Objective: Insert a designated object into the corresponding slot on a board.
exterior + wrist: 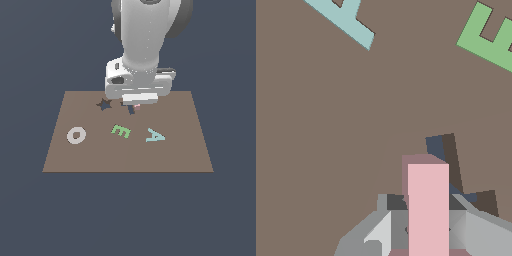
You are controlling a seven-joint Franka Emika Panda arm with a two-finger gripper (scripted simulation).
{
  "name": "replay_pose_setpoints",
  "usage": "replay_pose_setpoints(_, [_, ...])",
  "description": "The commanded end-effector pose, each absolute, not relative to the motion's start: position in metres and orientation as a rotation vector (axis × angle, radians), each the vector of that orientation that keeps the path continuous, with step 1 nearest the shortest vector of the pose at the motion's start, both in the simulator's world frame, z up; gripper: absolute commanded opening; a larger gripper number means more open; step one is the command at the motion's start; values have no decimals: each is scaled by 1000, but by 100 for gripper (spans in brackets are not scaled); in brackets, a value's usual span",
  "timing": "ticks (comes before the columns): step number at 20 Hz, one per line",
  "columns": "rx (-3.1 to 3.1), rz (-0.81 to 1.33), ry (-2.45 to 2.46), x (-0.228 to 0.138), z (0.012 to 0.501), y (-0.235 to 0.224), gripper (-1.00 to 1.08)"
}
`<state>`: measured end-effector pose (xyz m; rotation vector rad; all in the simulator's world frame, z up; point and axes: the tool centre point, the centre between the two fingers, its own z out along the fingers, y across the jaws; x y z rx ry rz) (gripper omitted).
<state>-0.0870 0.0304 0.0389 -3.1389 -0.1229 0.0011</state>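
Note:
The pale-pink T block (pixel 428 210) is held in my gripper (pixel 428 222), whose grey fingers (pixel 387 227) are closed on it from both sides. The block's stem points out over the brown board (pixel 331 130). The dark T-shaped slot (pixel 450 156) lies just beside and partly under the block, a little offset from it. In the exterior view my gripper (pixel 135 102) hangs low over the board's (pixel 185 150) far middle, with a sliver of pink (pixel 137 105) beside the slot (pixel 131 109). The arm hides most of both.
A dark star cutout (pixel 104 104) lies toward the exterior view's left of the slot. A green E (pixel 121 131), a teal A (pixel 155 135) and a grey ring (pixel 76 135) lie on the nearer half of the board. The E (pixel 491 37) and the A (pixel 346 17) also show in the wrist view.

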Motion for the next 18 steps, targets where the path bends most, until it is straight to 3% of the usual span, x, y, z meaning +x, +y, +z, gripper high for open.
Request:
replay_pose_setpoints(1, [-3135, 1, -197, -84, 39, 24, -100])
replay_pose_setpoints(18, [-3120, 1, -366, -75, 39, 9, -100])
